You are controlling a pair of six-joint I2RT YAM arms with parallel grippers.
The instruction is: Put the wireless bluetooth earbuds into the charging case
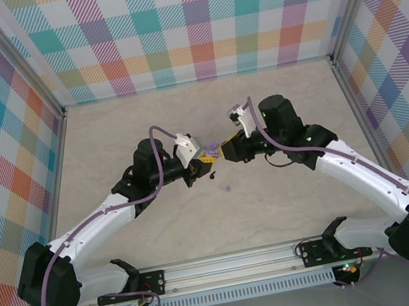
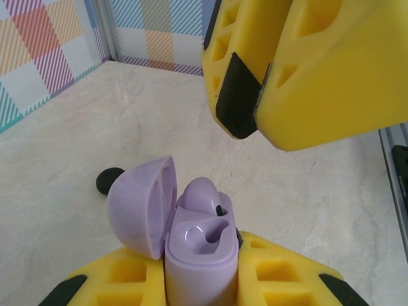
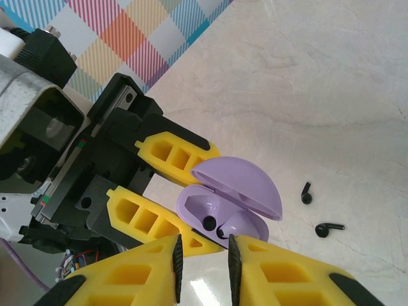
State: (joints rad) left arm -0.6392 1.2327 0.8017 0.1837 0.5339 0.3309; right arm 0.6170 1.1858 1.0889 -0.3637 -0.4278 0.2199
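Between plaid walls [image 1: 197, 19], marbled tabletop [image 1: 204, 105], earbuds [image 3: 307, 193]

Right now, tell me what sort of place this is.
Probably a robot test cell, not a home: pastel plaid walls box in a marble-look tabletop, and a left arm and right arm are bolted to an aluminium rail at its near edge.

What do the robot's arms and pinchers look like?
The left arm and right arm are white with chunky black joints; a thin purple cable loops along each. The left gripper and right gripper have fat yellow fingers with hollow pockets and black tips.
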